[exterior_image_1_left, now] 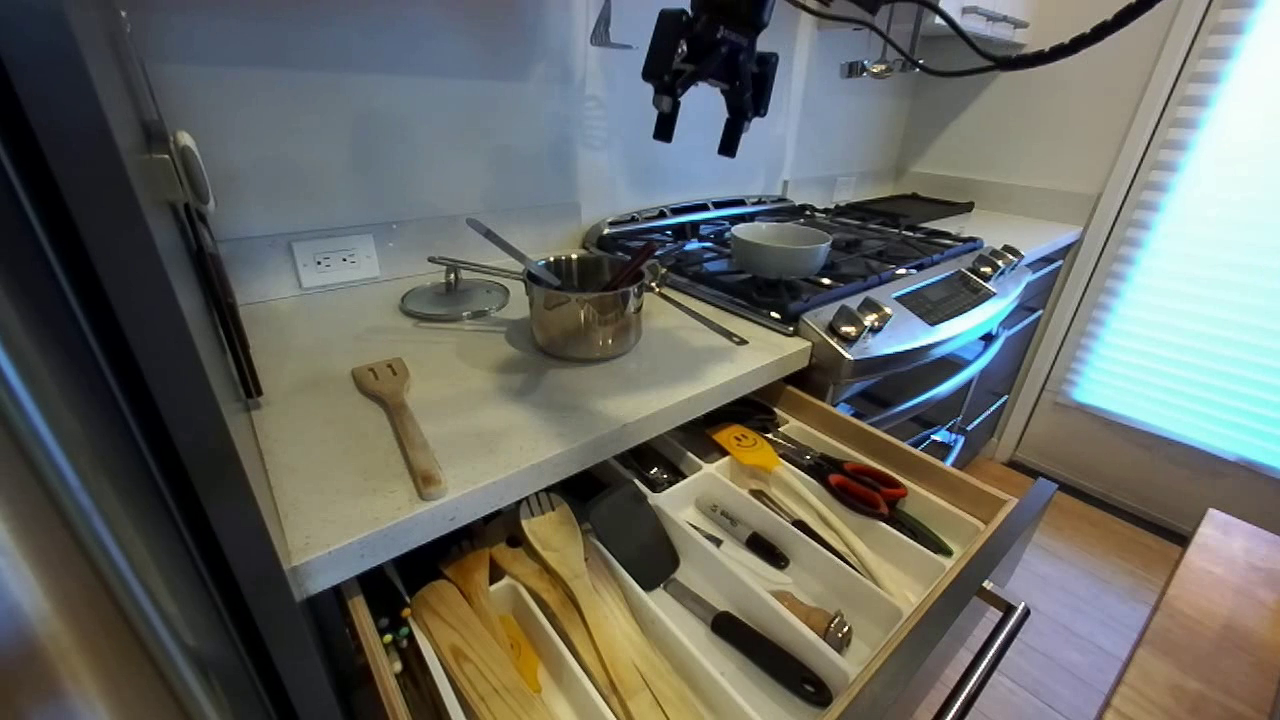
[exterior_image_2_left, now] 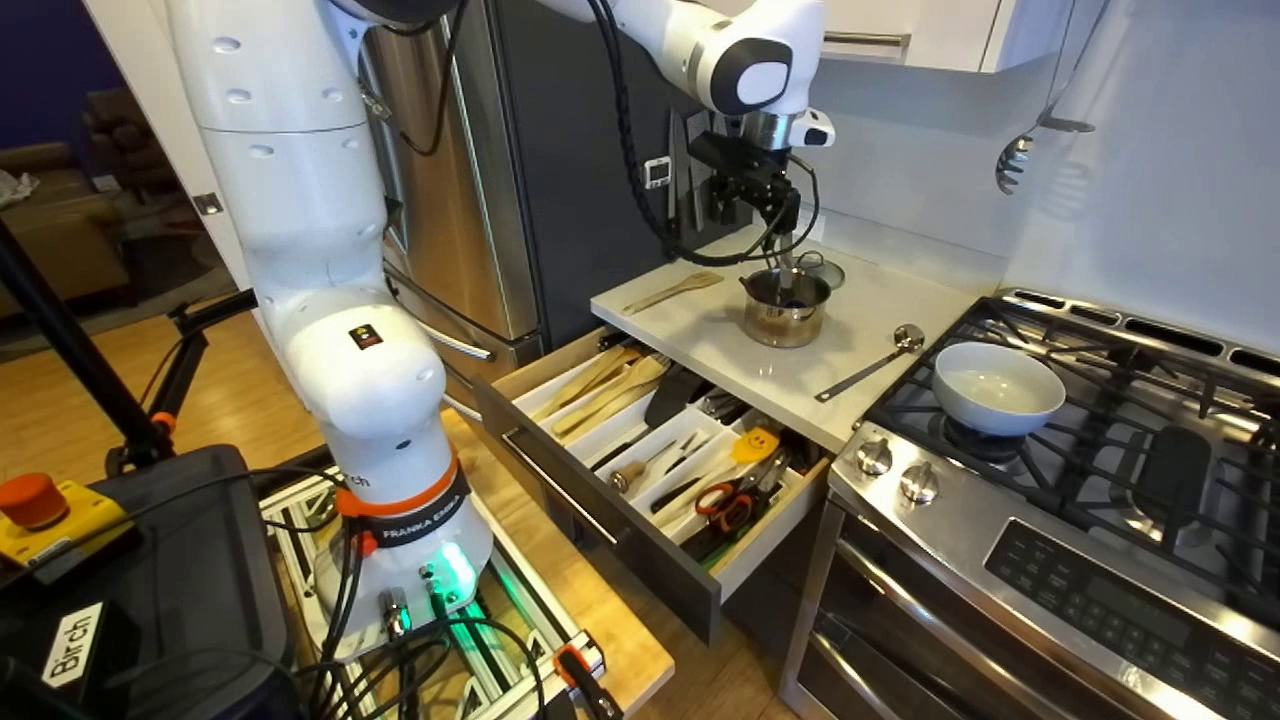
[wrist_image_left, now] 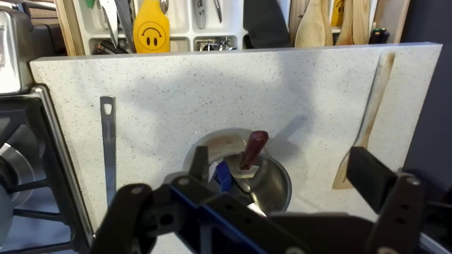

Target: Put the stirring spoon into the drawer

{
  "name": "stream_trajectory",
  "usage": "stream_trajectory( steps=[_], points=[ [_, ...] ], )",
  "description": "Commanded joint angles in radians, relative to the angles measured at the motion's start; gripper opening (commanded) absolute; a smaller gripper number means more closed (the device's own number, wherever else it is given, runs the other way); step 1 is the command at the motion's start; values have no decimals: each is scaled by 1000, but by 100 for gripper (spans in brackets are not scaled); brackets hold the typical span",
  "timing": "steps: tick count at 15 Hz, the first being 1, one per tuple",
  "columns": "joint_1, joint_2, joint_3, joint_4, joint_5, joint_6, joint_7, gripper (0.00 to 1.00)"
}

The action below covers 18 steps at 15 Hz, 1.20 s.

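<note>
The drawer (exterior_image_1_left: 960, 590) is pulled open below the counter, with its white organizer of mixed tools. It also shows in the other views (exterior_image_2_left: 650, 560) (wrist_image_left: 212, 35). I cannot tell which utensil is the stirring spoon. A wooden slotted turner (exterior_image_1_left: 400, 425) lies on the counter. A long-handled metal spoon or ladle (exterior_image_2_left: 862, 370) lies near the stove; its handle shows in the wrist view (wrist_image_left: 108, 148). A steel pot (exterior_image_1_left: 585, 325) holds a grey-handled tool (exterior_image_1_left: 515, 253) and a dark-red-handled one (wrist_image_left: 254, 150). My gripper (exterior_image_1_left: 698, 138) is open and empty above the counter, over the pot area (wrist_image_left: 282, 155).
A glass lid (exterior_image_1_left: 455, 298) lies behind the pot. A grey bowl (exterior_image_2_left: 998, 390) stands on the gas stove (exterior_image_2_left: 1090, 470). A dark panel (exterior_image_2_left: 600, 140) borders the counter. Tools hang on the back wall. A wooden table (exterior_image_1_left: 1200, 630) faces the drawer.
</note>
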Motion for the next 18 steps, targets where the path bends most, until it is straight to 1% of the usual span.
stream_trajectory(
  steps=[1,2,3,4,5,8,11,13,15,18],
  points=[
    [-26,23,25,22,-3,-7,3,100],
    [-27,34,25,34,-4,-12,3,100],
    [-24,41,22,25,-21,-24,56,100],
    [-25,60,21,42,-25,-44,90,100],
    [-22,100,20,61,-52,-31,145,100],
    [-21,214,32,131,-35,-60,203,100],
    [-23,339,61,265,-21,-136,188,100],
    [-30,415,78,375,-18,-230,175,100],
    [-31,476,87,471,-23,-301,174,100],
    [-24,556,83,592,-47,-394,193,100]
  ],
)
